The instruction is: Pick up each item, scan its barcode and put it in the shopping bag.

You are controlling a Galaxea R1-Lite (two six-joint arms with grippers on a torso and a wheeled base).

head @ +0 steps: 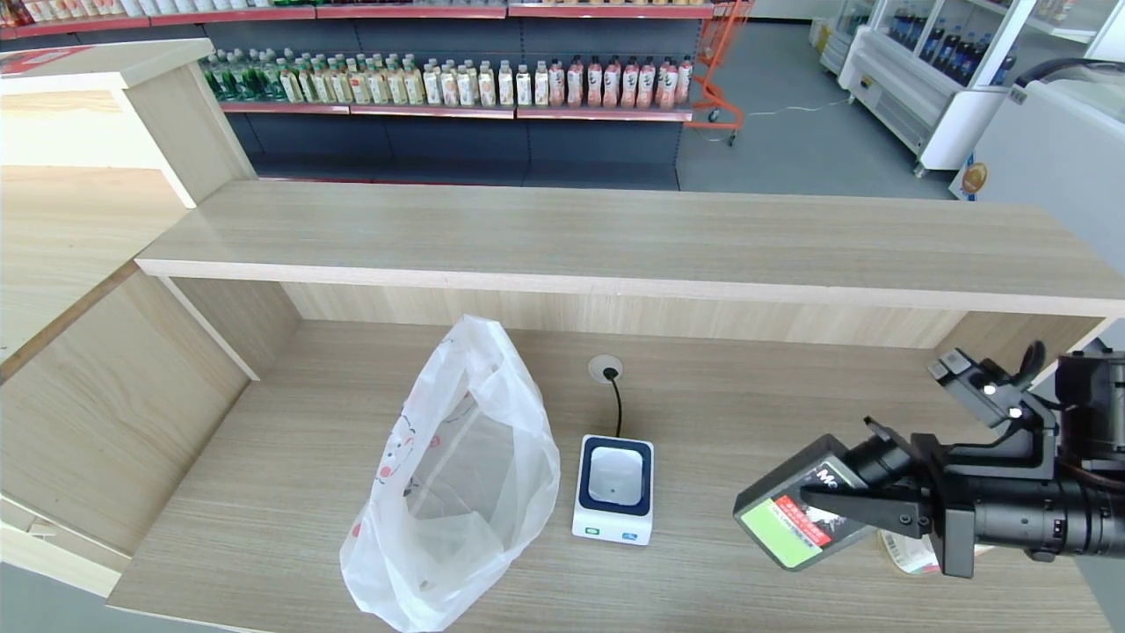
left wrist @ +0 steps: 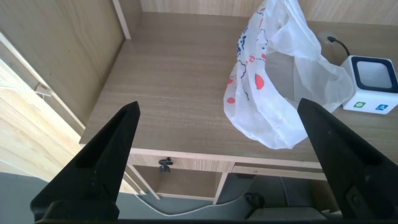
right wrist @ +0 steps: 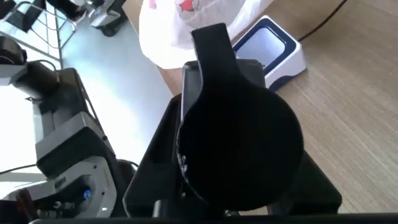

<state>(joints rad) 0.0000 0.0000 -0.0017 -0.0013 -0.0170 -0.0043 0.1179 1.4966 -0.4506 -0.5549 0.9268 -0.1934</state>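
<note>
Clamping a dark package (head: 780, 529), right hand (head: 835, 463) hangs level — near scanner (head: 613, 485).

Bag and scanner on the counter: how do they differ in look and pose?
The bag is soft, translucent white plastic with red prints; the scanner is a rigid white box with a dark blue frame. The bag stands taller, mouth open; the scanner sits low and flat. The scanner has a cable; the bag has none. Both rest on the counter.

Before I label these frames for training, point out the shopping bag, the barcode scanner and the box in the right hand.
shopping bag (head: 395, 510), head view, printed side wall.
barcode scanner (head: 614, 479), head view, glass window.
box (head: 778, 534), head view, green label.
</note>
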